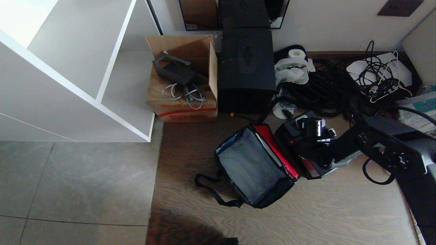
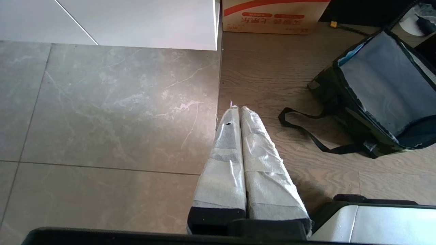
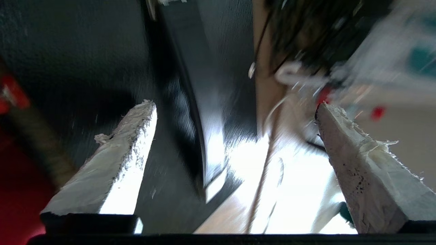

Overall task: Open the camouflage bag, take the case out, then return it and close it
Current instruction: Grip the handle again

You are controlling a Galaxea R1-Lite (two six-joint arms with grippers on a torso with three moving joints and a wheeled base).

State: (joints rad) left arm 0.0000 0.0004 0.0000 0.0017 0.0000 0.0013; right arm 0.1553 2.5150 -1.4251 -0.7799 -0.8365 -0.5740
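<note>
Camouflage bag (image 1: 253,166) unzipped on wood floor, before black box (image 1: 246,69). Case (image 1: 301,149) just beside bag, right gripper (image 3: 235,136) above, fingers spread, empty. Cable tangle (image 1: 327,88) behind. Left gripper (image 2: 238,129) clenched.

The right arm (image 1: 381,146) reaches in from the right side of the head view, bent at the wrist, its dark gripper end pointing left and down near the floor. The right gripper (image 3: 235,136) has its two white-wrapped fingers (image 3: 115,163) spread wide apart, nothing between them. The left gripper (image 2: 238,136) hangs high over the floor, its wrapped fingers (image 2: 224,163) pressed together.
</note>
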